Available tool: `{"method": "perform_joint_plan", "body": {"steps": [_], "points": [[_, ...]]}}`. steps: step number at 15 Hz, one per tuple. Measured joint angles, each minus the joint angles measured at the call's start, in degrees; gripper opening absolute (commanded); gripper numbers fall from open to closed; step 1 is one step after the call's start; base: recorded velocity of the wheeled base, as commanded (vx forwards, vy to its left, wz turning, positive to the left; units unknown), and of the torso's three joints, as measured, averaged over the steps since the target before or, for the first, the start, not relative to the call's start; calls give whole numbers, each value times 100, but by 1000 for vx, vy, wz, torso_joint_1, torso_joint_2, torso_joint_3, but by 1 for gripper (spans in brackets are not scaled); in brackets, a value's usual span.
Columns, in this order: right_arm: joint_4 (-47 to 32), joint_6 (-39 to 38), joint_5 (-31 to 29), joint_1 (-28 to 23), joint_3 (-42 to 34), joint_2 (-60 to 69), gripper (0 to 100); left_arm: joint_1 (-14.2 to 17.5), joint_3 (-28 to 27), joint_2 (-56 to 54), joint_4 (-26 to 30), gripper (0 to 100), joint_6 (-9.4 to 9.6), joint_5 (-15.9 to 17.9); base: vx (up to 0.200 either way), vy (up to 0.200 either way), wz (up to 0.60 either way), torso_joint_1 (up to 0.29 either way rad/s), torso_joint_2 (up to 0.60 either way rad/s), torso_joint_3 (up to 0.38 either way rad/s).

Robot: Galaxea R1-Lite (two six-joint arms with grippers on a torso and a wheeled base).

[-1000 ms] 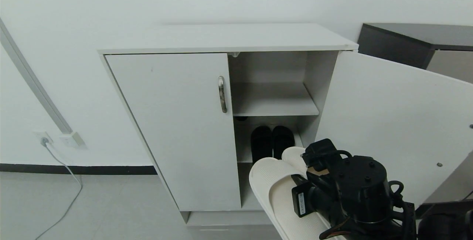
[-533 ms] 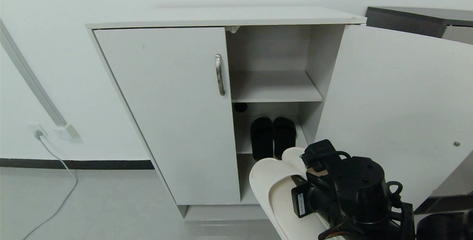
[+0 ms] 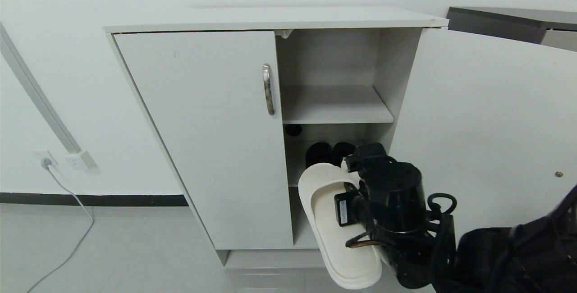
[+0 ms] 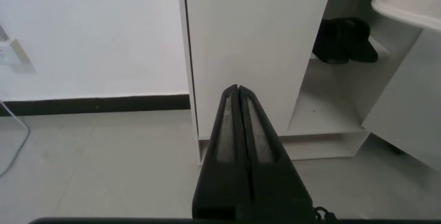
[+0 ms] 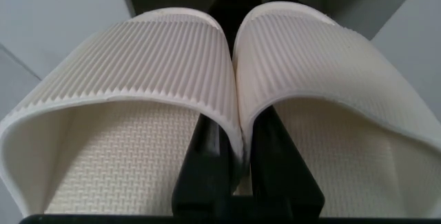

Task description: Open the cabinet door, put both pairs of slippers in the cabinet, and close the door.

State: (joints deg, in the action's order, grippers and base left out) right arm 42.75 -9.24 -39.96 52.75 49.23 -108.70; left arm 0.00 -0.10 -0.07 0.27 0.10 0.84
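**Right hand holds white slippers at the open cabinet**

Head view: a white cabinet (image 3: 270,18) stands against a plain white wall (image 3: 67,58) on a pale grey floor (image 3: 112,248). A black skirting (image 3: 90,200) runs along the foot of the wall. A socket (image 3: 45,163) low on the wall has a grey cable (image 3: 85,234) trailing to the floor. The cabinet's left door (image 3: 203,148) is shut and its right door (image 3: 487,117) stands wide open. The black slippers (image 3: 331,150) lie inside on the middle shelf (image 3: 297,171). The right hand (image 3: 354,189) holds the white slippers (image 3: 329,221) just before the opening, lengthwise toward it.

Left wrist view: the left hand (image 4: 238,114) has its tips pressed together with nothing between them. It hangs above the floor before the shut door.

Right wrist view: the fingers (image 5: 282,176) pinch the white pair's inner sides together, with the black pair beyond.
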Motion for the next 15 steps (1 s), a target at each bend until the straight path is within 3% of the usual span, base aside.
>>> {"method": "perform_joint_plan", "body": {"steps": [3,5,9,15], "points": [[-1549,-313,-385,-27,1117,-20,0,0,0,0,-2,0,-2,5,0,0,0,0,0,0],[-2092,-345,-734,-40,1794,38,0,0,0,0,0,0,0,5,0,0,0,0,0,0],[-2189,-63,-867,-38,2398,99,0,0,0,0,0,0,0,2,0,0,0,0,0,0],[-2198,-57,-895,-44,2459,101,0,0,0,0,0,0,6,-5,0,0,0,0,0,0]]}}
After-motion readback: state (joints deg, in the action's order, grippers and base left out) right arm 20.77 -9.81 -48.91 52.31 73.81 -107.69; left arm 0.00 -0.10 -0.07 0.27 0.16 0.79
